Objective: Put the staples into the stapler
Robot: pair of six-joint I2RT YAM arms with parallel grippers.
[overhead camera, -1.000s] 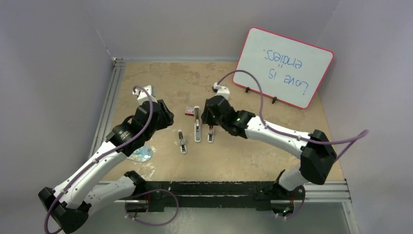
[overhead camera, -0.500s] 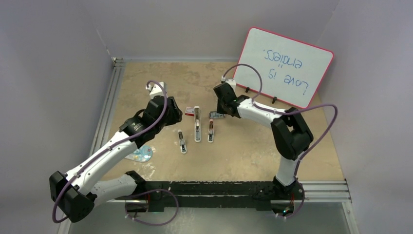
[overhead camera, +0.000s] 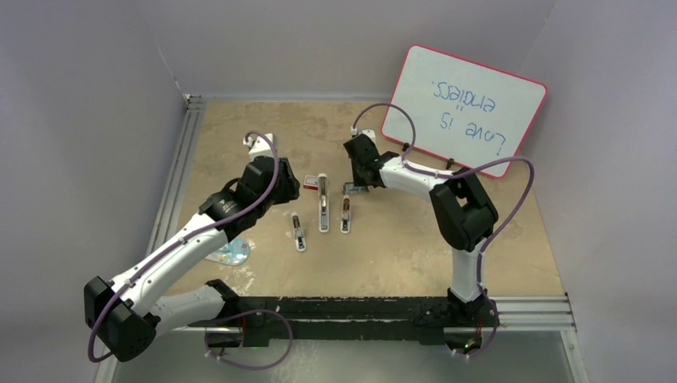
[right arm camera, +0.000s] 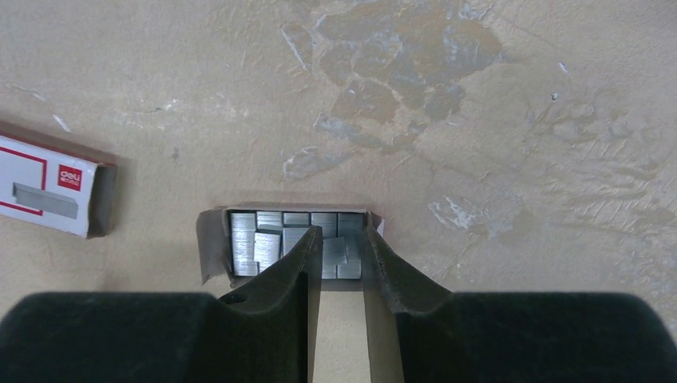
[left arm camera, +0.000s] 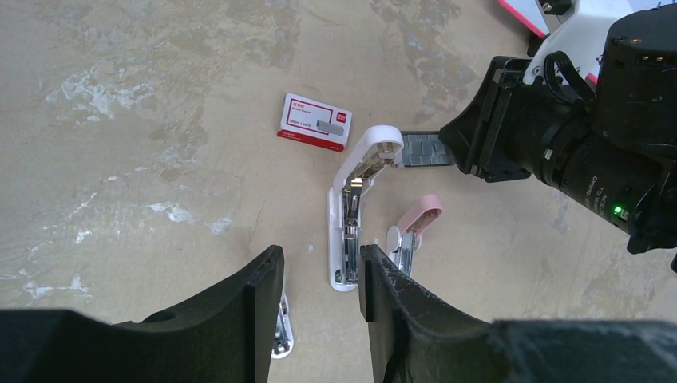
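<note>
Right wrist view, looking straight down: the right pincer (right arm camera: 339,239) hangs over an open cardboard tray (right arm camera: 209,243) packed with the staples (right arm camera: 263,235), silvery strips lying side by side. Its two dark fingers (right arm camera: 283,275) stand a narrow gap apart, their tips set among the strips with a loose piece between them. Whether they are pinching it cannot be told. To the left of the tray in this view, apart from it, the red box (right arm camera: 52,187) with a white label lies flat on the mottled tan surface (right arm camera: 519,120).

Seen from the top external camera, tray and box sit around the middle of the surface, the box on the side of the left edge and the tray on the side of the right edge. Between them is the hinge end of the white stapler (left arm camera: 351,215), which lies opened up, metal channel showing, its length running toward the near edge. The pink stapler (left arm camera: 417,225) lies just beside it toward the right edge. A third stapler (overhead camera: 298,232) lies on the other side, nearer the near edge.

The left pincer (left arm camera: 321,255) hovers above the surface beside the box, spread and empty. A pink-framed whiteboard (overhead camera: 467,108) with handwriting leans in the far right corner, and a shiny disc (overhead camera: 233,254) lies toward the left edge, partly under the left arm.
</note>
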